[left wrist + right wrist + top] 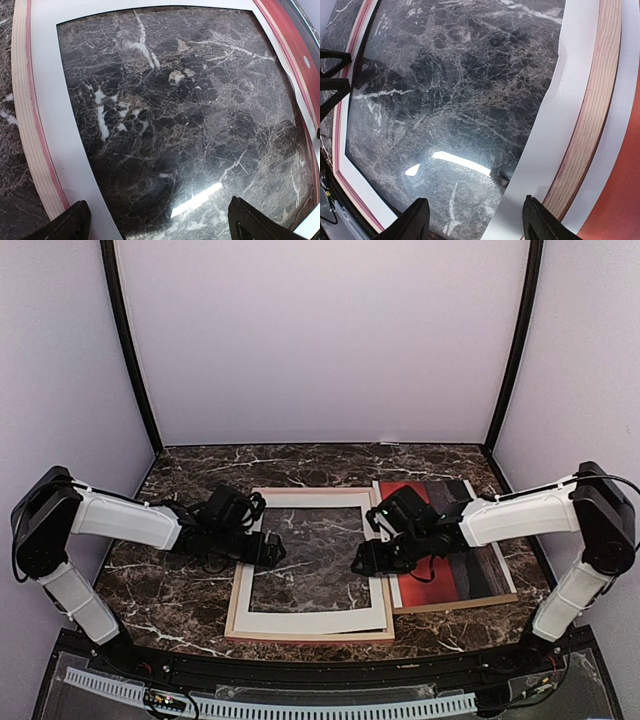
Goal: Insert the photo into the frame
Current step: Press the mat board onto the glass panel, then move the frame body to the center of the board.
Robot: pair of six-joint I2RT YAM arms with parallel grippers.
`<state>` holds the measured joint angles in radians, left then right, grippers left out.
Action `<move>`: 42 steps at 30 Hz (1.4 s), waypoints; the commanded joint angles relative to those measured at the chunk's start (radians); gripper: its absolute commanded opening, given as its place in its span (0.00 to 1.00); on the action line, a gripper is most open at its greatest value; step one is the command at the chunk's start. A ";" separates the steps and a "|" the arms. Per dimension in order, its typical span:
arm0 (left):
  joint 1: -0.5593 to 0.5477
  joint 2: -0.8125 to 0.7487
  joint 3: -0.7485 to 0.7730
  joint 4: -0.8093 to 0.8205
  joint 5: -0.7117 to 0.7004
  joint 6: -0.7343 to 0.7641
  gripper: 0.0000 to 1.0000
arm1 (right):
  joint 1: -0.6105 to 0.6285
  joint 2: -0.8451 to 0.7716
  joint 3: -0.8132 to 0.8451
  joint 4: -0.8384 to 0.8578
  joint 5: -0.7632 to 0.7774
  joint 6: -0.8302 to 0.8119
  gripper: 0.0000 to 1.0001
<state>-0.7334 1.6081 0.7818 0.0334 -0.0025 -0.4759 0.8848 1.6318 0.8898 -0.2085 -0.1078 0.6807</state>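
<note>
The photo lies flat on the dark stone surface, on the right side. It is not in the frame. You can see its red sky and its dark lower part, but the right arm reaches across it and hides some of it. A thin brown edge shows along its near side. The photo sits just beside the frame, and their long sides look like they touch. The frame lies flat in the middle of the surface, with its pale wood side up. A white board with a big hole lies inside the frame. Through the hole you can see the dark stone, with a bright light shining on something clear over it. The right jaws hang over the right rail of the frame. Their two black fingertips are apart, and they hold nothing. In the right wrist view the red of the photo shows past the wood rail. The left arm reaches in from the other side. The left jaws hang over the left rail, spread very wide, and their fingertips hold nothing too. The two arms face each other across the frame.
</note>
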 commanded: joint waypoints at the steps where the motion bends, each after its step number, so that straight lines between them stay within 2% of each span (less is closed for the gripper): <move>1: -0.006 -0.051 -0.003 -0.024 -0.031 0.003 0.99 | 0.014 -0.078 -0.022 -0.011 0.036 -0.010 0.66; 9: -0.005 -0.140 0.005 -0.085 -0.111 0.021 0.99 | -0.003 -0.138 -0.028 -0.068 0.146 -0.005 0.68; 18: -0.004 -0.083 0.094 -0.287 -0.316 0.072 0.91 | -0.027 -0.153 -0.050 -0.079 0.121 -0.003 0.66; 29: 0.032 0.046 0.151 -0.336 -0.313 0.101 0.73 | -0.012 -0.165 -0.117 -0.038 0.051 0.006 0.62; 42: 0.087 0.046 0.100 -0.324 -0.309 0.094 0.69 | 0.019 -0.081 -0.114 0.024 0.022 0.013 0.61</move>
<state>-0.6670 1.6699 0.9085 -0.2745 -0.3046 -0.3859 0.8925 1.5318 0.7753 -0.2245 -0.0788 0.6899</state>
